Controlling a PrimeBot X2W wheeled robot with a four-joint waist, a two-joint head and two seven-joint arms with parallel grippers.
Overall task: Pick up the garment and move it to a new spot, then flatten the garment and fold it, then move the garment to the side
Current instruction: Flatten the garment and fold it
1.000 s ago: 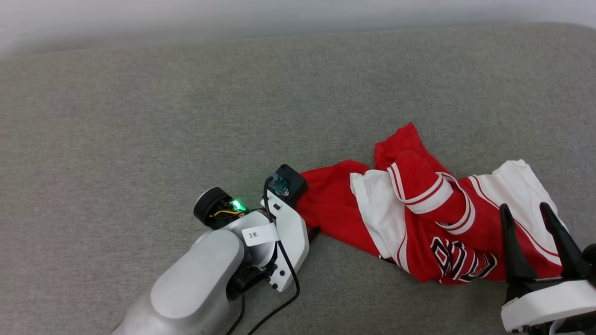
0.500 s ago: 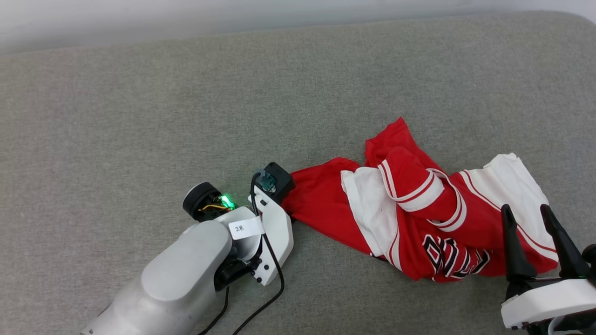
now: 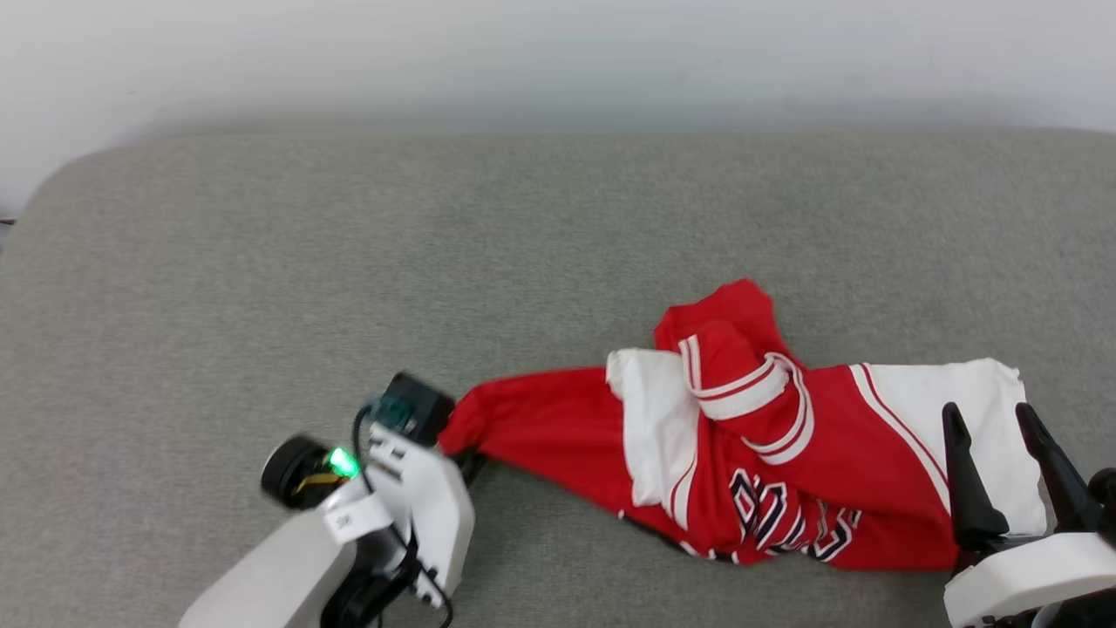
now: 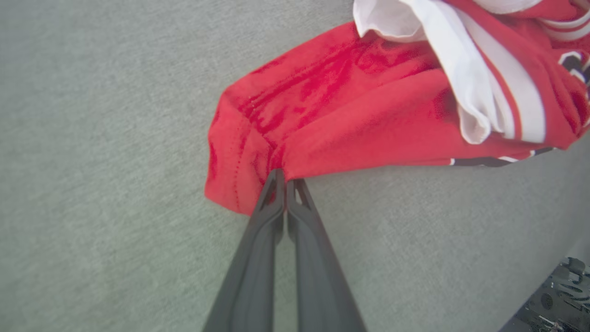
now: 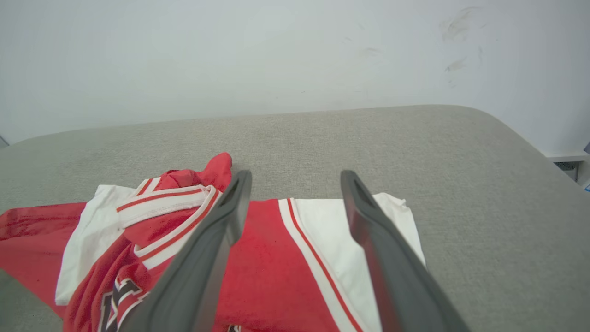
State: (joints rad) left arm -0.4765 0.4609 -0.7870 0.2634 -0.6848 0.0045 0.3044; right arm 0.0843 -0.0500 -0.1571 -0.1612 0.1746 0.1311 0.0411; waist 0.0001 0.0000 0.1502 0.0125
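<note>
Garment [image 3: 837, 453] lies crumpled on grey cushion [image 3: 349, 262], toward its right half, drawn out into a long band running left to right. Front lettering is bunched in folds and unreadable. Striped collar trim sits twisted on top. One white side panel lies spread at the right end. Right wrist view cuts off the lower edge.

Left gripper [image 4: 284, 179] pinches the red left tip of the cloth, fingers pressed together on a fold. In head view its fingertips are hidden beneath the wrist housing [image 3: 417, 410], and the arm is blurred.

Right gripper [image 3: 987, 417] hovers over the white side panel, fingers spread wide, holding nothing. It is not touching the fabric.
</note>
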